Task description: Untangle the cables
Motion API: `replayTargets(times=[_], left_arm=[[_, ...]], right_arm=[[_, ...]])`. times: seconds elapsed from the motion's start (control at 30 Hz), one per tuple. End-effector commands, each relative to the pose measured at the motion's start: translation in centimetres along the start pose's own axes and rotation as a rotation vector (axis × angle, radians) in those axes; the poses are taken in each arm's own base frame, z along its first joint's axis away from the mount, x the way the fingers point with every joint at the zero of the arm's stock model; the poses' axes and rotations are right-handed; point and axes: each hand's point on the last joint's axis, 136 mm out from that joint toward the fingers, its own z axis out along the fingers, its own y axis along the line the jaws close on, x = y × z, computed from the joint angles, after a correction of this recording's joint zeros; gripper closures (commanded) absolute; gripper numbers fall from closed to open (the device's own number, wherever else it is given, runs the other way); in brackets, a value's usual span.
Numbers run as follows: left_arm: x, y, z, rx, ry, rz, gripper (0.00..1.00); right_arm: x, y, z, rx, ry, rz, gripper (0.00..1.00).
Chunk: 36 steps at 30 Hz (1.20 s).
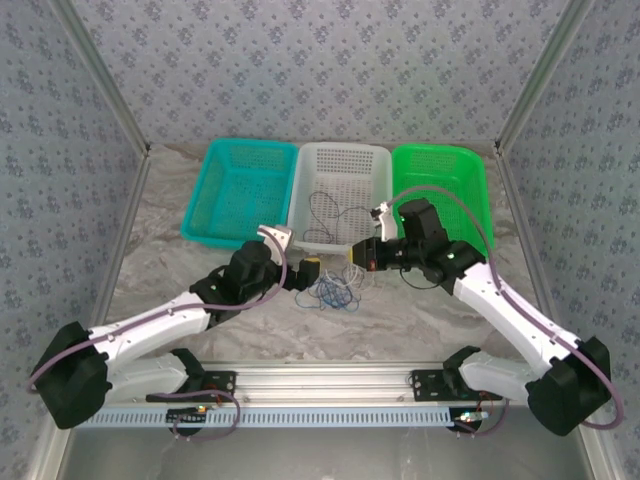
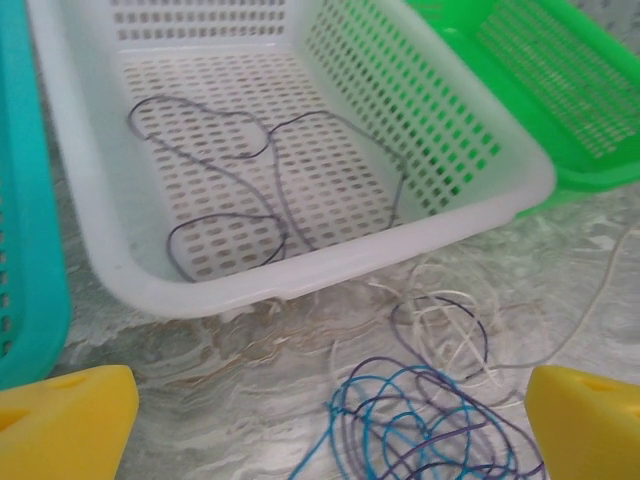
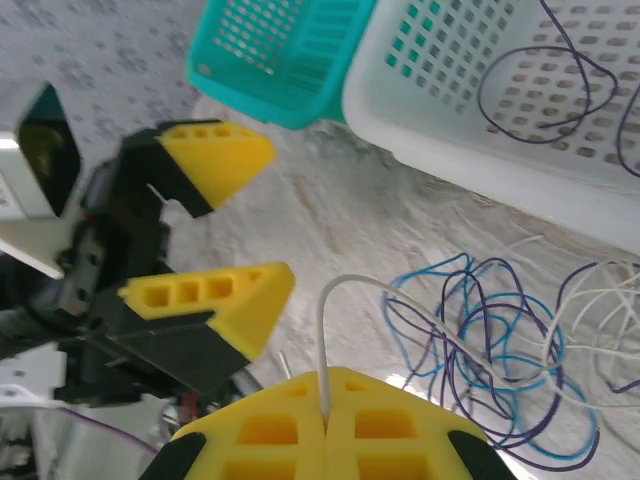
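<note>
Pressed together at the bottom centre of the right wrist view, the right pincer [image 3: 325,425] is seen pinching a whitish cable [image 3: 321,340] in the seam between its yellow fingers. From there the whitish cable is carried up in a short arc and then off to the right, over the rest of the cables [image 3: 490,365]. These are heaped in a loose tangle of blue, dark and whitish loops on the marbled counter [image 3: 330,190], at the lower right of that frame. The left pincer [image 3: 235,225] is shown at the left of the same frame with its two fingers spread wide and nothing between them.

In the overhead view the tangle is found at the centre of the frame, just below the white basket [image 1: 305,180]. It lies between and slightly below the two pincers, which face each other close together.

A separate dark cable [image 2: 225,190] is laid in wide loops on the floor of the white basket, as seen in the upper half of the left wrist view. A teal basket [image 1: 205,195] is set touching the white one on its left, and a green basket [image 1: 470,190] is set against it on its right.
</note>
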Motion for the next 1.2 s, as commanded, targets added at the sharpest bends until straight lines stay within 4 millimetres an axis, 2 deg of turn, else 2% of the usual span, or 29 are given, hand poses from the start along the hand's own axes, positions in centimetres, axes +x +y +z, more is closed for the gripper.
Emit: replayTargets(times=[0.0,0.23,0.37,0.53,0.73,0.93,1.17], left_arm=[[-1.7,-2.3,-0.8,0.128,-0.066,0.029,0.01],[-2.2,-4.5,-1.8,0.253,-0.114,0.063,0.0],[-2.8,-6.1,-3.6,0.361,-0.204,0.054,0.0],[-3.0,-6.9,-5.3,0.428,-0.281,0.011,0.01],[-3.0,-7.9,-4.8,0.464,-0.263,-0.063,0.01],[-3.1,-8.1,-3.2,0.451,-0.232,-0.145,0.0],[-4.2,-8.7,-2.7,0.481,-0.257,-0.245,0.01]], right_arm=[[-0.5,2.2,-1.2,-0.108,-0.03,0.052,1.0],[-0.8,1.7,-1.7,-0.091,-0.072,0.099,1.0],[-1.4,0.5,-1.5,-0.054,-0.118,0.14,1.0],[-1.9,-0.4,-0.7,-0.071,-0.168,0.199,1.0],[-2.7,-0.3,-0.3,-0.106,-0.215,0.228,1.0],[-3.2,0.0,-0.9,-0.104,-0.249,0.221,1.0],[-2.9,0.2,-0.5,-0.109,-0.255,0.211,1.0]])
